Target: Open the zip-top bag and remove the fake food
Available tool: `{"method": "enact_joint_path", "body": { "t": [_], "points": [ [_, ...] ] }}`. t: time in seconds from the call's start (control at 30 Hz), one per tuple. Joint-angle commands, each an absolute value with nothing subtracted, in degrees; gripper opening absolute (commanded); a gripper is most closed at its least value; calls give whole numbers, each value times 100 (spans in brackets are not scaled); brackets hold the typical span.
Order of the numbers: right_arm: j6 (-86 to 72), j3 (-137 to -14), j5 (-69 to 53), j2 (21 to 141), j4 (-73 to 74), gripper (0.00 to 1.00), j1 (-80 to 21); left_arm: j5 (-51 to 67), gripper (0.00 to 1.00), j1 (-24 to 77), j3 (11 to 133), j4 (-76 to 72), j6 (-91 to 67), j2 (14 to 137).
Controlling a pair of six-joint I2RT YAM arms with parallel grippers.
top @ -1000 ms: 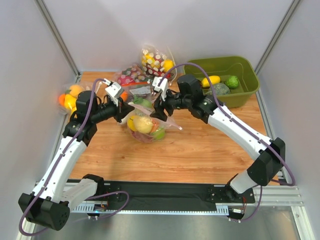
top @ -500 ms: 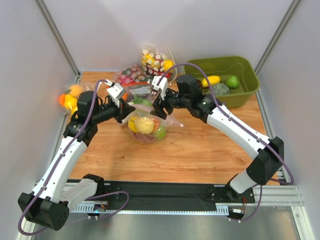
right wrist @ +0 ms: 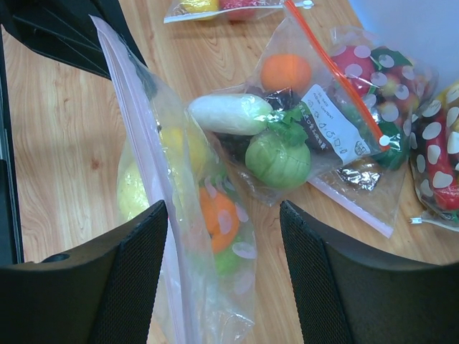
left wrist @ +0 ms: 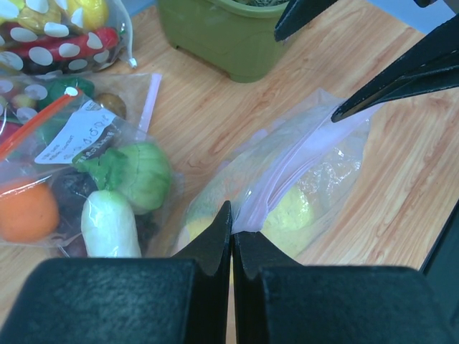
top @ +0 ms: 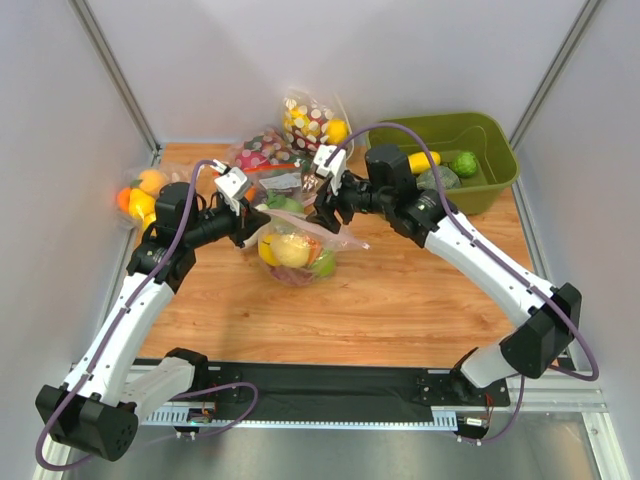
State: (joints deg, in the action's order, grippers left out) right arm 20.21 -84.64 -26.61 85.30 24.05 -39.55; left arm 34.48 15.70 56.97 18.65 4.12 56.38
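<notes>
The clear zip-top bag [top: 297,252] lies in the middle of the table, with its pale zip strip [left wrist: 301,168] lifted. Inside it is the fake food: a yellow fruit [top: 287,248], an orange one [right wrist: 219,215] and a green one [top: 320,265]. My left gripper [top: 258,222] is shut on the near end of the zip strip; the left wrist view shows the jaws [left wrist: 233,231] pinching it. My right gripper [top: 325,208] is open. In the right wrist view [right wrist: 224,211] it straddles the bag's far end, and the strip [right wrist: 136,143] runs close by its left finger.
A bag with a red zip strip [top: 272,182] holding a white radish [right wrist: 229,113] lies just behind. A polka-dotted bag [top: 310,120] stands at the back. Another fruit bag [top: 138,195] is at the left wall. A green bin [top: 495,165] with food is at the back right.
My right arm has drawn back to the right and its gripper sits a little higher over the bag's far end. My left gripper still holds the strip in place.
</notes>
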Motion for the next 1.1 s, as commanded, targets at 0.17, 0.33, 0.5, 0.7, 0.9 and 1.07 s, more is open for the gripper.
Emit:
{"method": "enact_joint_path", "body": {
  "t": [0.17,0.33,0.5,0.7,0.9,1.07],
  "points": [
    [2092,-8490,-2663,8745,2294,64,-3946,3612,0,1687,5827,1705,536,5704],
    [2048,-8508,-2602,8956,2162,61,-3946,3788,0,1758,5810,1679,571,5678],
    [1934,-8578,-2776,9219,2004,40,-3964,3832,0,1793,5792,1652,571,5704],
    [1741,-8613,-2622,9176,2092,0,-3964,3455,1,1828,5801,1643,510,5766],
    [1205,-9307,-1241,9184,2759,0,-3946,2392,49,1819,5818,1618,370,5538],
    [888,-9711,-520,9211,3207,0,-3938,1855,57,1837,5661,1240,-201,5081]
  ]
}}
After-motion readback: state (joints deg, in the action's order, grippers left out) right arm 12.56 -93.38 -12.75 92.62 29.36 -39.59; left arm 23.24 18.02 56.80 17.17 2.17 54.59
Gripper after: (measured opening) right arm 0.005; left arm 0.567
